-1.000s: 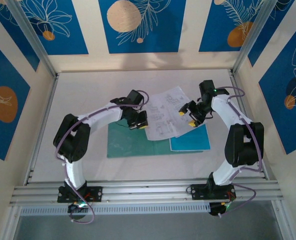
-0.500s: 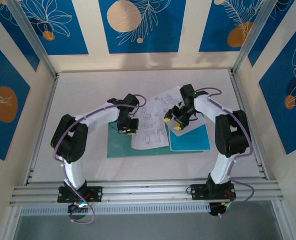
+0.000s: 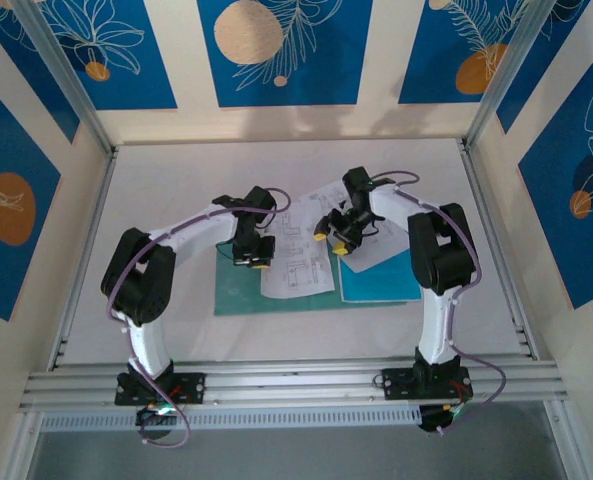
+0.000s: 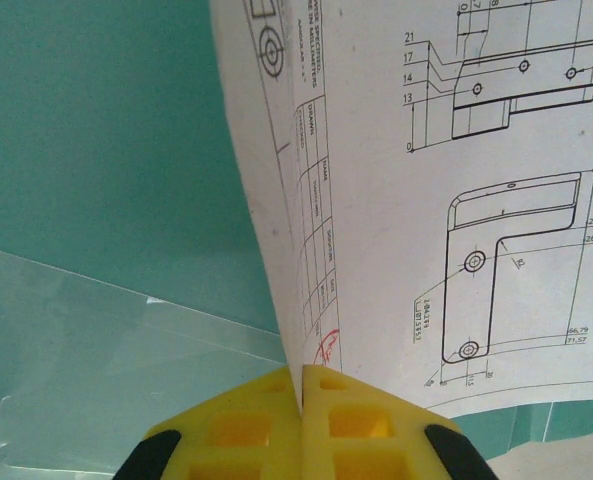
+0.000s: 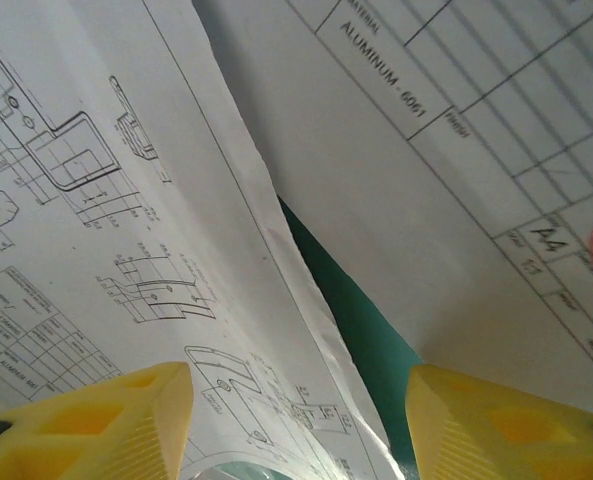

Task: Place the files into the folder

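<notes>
I see L gripper [image 4: 302, 385] clamped on edge of printed sheet [image 3: 298, 268] draped over teal folder [image 3: 238, 288], R gripper [image 3: 333, 238] w/ fingers apart just above more sheets [image 5: 96, 200], cyan sheet [image 3: 384, 282] on right part of folder.

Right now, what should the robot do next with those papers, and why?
Probably lower the right gripper and close it on the paper edge between its open fingers. The left gripper pinches a sheet over the green folder.
</notes>
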### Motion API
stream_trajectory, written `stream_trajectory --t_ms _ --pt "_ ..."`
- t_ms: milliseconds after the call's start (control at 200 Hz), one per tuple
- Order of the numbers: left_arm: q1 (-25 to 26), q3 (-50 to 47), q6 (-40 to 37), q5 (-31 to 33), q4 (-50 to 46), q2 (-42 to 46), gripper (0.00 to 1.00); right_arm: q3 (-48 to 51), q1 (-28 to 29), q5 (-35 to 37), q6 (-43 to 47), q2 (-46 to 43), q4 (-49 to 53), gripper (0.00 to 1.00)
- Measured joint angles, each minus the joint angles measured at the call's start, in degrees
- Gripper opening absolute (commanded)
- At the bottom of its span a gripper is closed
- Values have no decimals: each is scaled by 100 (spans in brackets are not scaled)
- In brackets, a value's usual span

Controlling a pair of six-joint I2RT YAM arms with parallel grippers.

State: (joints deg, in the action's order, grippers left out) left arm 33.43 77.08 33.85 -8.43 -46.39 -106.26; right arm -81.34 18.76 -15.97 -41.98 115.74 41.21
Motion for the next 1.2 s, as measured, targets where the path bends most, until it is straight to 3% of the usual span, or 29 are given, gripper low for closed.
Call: stream_trajectory --t_ms 390,630,995,1200 --pt "0 0 -105 -2 0 -11 0 0 101 -107 4 173 -48 59" --pt "0 0 -103 -2 4 -66 0 35 144 -525 24 155 -227 58" --pt "0 -20 -94 -7 52 -74 0 726 184 -1163 31 -787 -476 53" --pt "0 -101 -70 -11 96 -74 0 968 356 -1255 15 -870 -588 53"
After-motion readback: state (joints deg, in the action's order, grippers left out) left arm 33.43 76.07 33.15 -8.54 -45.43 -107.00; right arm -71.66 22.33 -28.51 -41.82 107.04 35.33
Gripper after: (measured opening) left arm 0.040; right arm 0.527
